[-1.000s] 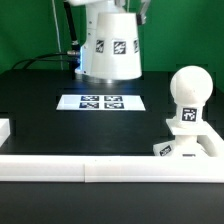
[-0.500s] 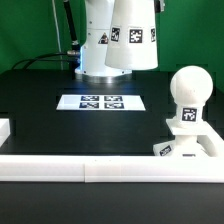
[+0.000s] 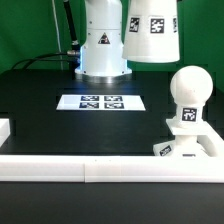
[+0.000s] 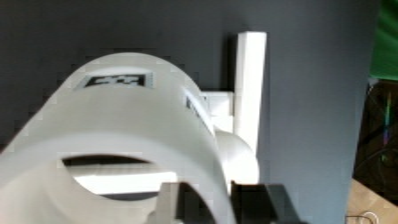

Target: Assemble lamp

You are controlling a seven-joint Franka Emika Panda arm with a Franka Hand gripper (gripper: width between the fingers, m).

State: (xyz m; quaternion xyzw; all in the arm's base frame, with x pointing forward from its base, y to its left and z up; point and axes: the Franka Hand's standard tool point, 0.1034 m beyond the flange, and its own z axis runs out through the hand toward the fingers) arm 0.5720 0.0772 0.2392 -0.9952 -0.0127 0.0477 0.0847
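The white cone-shaped lamp shade point(image 3: 152, 30) with square tags hangs in the air at the top of the exterior view, above and slightly left of the bulb. The round white bulb point(image 3: 188, 90) stands upright on its stem in the low blocky base point(image 3: 186, 148) at the exterior view's right. The gripper itself is cut off at the top there. In the wrist view my gripper point(image 4: 217, 197) is shut on the shade's point(image 4: 134, 120) rim wall, one finger inside and one outside. The shade hides most of what is below it.
The marker board point(image 3: 102, 101) lies flat on the black table's middle. The big white robot pedestal point(image 3: 103, 45) stands at the back. A white rail point(image 3: 90, 166) runs along the front edge and shows as a strip in the wrist view point(image 4: 251, 70).
The shade has moved up and toward the exterior view's right, from in front of the pedestal to a spot left of the bulb and just higher than its top. Bulb and base have not moved.
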